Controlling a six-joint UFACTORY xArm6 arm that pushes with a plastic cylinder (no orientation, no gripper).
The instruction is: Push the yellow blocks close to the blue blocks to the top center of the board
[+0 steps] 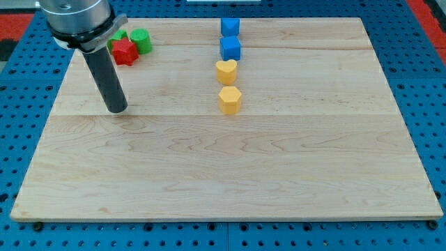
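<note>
- Wooden board [209, 174] is lying on a blue pegboard.
- My tip [116, 109] is resting at the view's left, well apart from every block; no claw is fitted, nothing is being held.
- Blue cubes [230, 27] [231, 48] are sitting top centre.
- Yellow heart block [226, 72] is nearly touching the lower cube.
- Yellow hexagonal block [229, 100] is sitting just below.
- Red block [125, 51] and green blocks [141, 40] are clustering top left.
- Risk: an off-centre push is likely sending the hexagon sideways or shunting the cubes.

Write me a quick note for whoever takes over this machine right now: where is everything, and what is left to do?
My tip rests on the board's left side, far from the yellow and blue blocks.
Two blue cubes sit at top center.
Yellow heart is just below them; yellow hexagon lies a little lower.
Red block and green blocks sit top left.
Left: nudge the yellows closer.
</note>
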